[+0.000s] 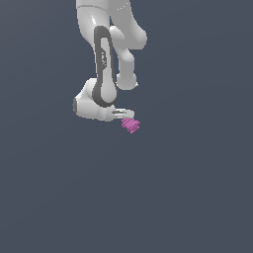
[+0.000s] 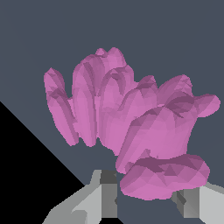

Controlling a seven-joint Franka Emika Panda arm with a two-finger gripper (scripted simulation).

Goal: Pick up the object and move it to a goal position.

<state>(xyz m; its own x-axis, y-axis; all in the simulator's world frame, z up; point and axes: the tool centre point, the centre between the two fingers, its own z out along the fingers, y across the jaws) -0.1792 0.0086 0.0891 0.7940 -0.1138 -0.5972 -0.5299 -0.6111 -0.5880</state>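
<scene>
The pink object (image 1: 131,125) sat near the middle of the frame, right at the tip of the gripper (image 1: 127,115); its fingers (image 2: 107,192) were apart beside it, gripping nothing I could see; lifting and moving seemed still left.

Plain dark slate-grey ground (image 1: 197,197) filling the exterior view, flat and even in tone, the same grey surface (image 2: 175,35) in the wrist view, a solid black wedge (image 2: 26,175) at one corner
</scene>
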